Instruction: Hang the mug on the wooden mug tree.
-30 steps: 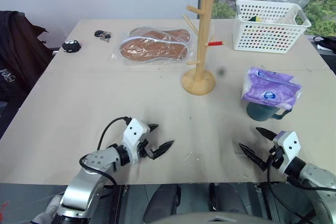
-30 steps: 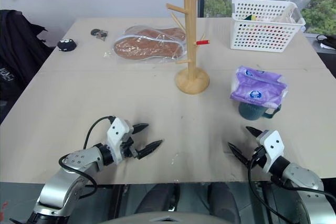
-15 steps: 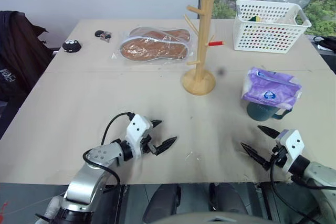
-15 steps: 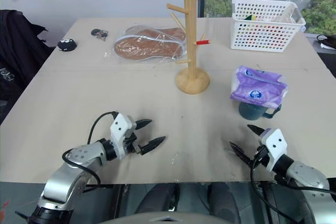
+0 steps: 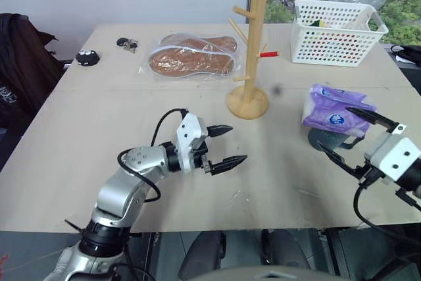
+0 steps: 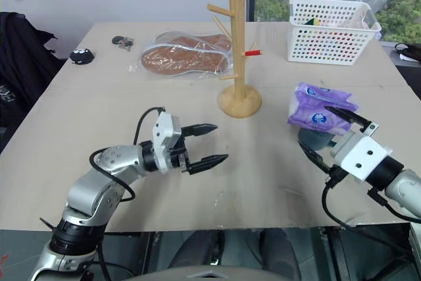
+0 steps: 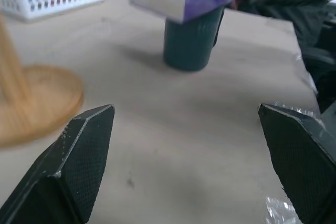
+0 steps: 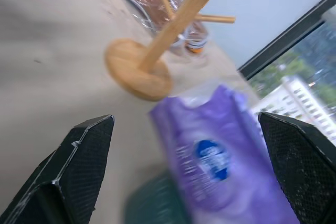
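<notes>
Beige table [image 5: 99,116]. The mug [image 7: 190,39] stands at right of frame under the purple tissue pack [image 5: 335,115]. Wooden mug tree [image 5: 252,51] upright at upper centre. Left gripper [image 5: 225,145] at centre and right gripper [image 5: 358,137] beside the mug: both spread wide, grasping nothing.

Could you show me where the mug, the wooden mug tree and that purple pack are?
mug [image 7: 190,43], left wrist view, on its dark ribbed side.
wooden mug tree [image 5: 257,37], left eye view, on its upright pole.
purple tissue pack [image 6: 318,112], right eye view, on its front face.
</notes>
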Robot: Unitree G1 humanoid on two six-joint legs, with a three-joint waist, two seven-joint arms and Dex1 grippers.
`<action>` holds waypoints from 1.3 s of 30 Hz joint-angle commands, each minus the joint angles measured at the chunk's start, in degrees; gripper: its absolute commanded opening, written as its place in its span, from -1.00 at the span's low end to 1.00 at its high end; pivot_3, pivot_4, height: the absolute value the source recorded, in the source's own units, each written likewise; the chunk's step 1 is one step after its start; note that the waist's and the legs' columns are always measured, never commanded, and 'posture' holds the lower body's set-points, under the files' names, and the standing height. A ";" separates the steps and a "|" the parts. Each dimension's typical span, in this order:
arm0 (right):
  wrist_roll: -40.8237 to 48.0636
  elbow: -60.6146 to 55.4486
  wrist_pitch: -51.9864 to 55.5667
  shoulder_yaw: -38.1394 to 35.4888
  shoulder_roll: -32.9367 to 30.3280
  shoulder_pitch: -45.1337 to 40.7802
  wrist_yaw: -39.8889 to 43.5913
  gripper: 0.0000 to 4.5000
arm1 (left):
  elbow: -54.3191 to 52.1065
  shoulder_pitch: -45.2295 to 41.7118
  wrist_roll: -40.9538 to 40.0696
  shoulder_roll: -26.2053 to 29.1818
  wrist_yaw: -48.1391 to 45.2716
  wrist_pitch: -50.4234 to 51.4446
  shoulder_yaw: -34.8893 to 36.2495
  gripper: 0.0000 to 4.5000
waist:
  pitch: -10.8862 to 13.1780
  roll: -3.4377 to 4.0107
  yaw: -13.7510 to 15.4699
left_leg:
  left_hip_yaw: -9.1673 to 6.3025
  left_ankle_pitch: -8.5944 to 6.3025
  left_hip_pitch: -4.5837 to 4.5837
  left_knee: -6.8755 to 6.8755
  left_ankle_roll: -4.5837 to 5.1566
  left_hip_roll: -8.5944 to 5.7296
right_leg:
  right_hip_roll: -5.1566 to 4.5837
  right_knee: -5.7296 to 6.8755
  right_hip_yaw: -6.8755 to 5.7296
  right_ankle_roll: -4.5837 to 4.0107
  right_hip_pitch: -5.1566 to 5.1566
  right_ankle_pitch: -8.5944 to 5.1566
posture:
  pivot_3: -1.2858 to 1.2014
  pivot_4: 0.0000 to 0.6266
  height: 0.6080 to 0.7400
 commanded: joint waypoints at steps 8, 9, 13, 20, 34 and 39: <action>-11.93 15.89 -13.57 6.28 -1.45 -9.62 -2.28 0.98 | -10.04 -1.37 -6.35 1.27 1.62 5.47 1.80 1.00 | 0.10 -0.10 -0.04 | 0.04 0.04 0.00 0.02 -0.06 0.03 | 0.00 -0.01 0.08 0.00 -0.01 0.00 | 0.03 -0.52 1.00; -12.04 16.76 -14.50 6.53 -1.40 -10.22 -2.21 0.98 | -10.44 -1.43 -7.98 0.93 1.33 5.58 2.42 1.00 | 0.10 -0.10 -0.04 | 0.05 0.04 0.00 0.02 -0.07 0.03 | 0.00 -0.01 0.09 0.00 -0.01 0.00 | 0.03 -0.52 1.00; -12.19 18.68 -16.45 7.53 -1.03 -12.24 -2.04 0.98 | -10.40 -1.72 -9.09 -0.14 2.50 4.14 3.87 1.00 | 0.10 -0.11 0.01 | 0.04 0.05 0.00 0.03 -0.08 0.03 | 0.00 0.00 0.09 -0.01 -0.01 0.00 | 0.03 -0.52 1.00; -15.94 22.49 -21.00 9.80 -1.39 -15.16 -3.38 0.98 | -10.61 -2.19 -10.38 -0.81 3.43 3.27 4.92 1.00 | 0.11 -0.11 0.00 | 0.05 0.05 0.00 0.05 -0.09 0.02 | 0.00 -0.01 0.10 -0.01 -0.01 0.01 | 0.03 -0.52 1.00; -17.89 25.23 -25.99 11.30 -1.55 -15.72 -4.65 -0.98 | -10.90 -1.41 -9.71 -0.57 4.26 1.83 4.17 1.00 | 0.11 -0.11 -0.01 | 0.05 0.06 0.00 0.06 -0.10 0.01 | 0.00 0.00 0.11 -0.01 -0.01 0.01 | 0.03 -0.52 1.00; -17.57 24.65 -26.85 10.27 -1.44 -15.71 -5.74 -0.98 | -10.70 -1.40 -9.71 -0.76 4.24 1.31 4.03 1.00 | 0.11 -0.11 -0.01 | 0.05 0.06 0.00 0.06 -0.10 0.01 | 0.00 0.00 0.11 -0.01 -0.01 0.01 | 0.03 -0.52 1.00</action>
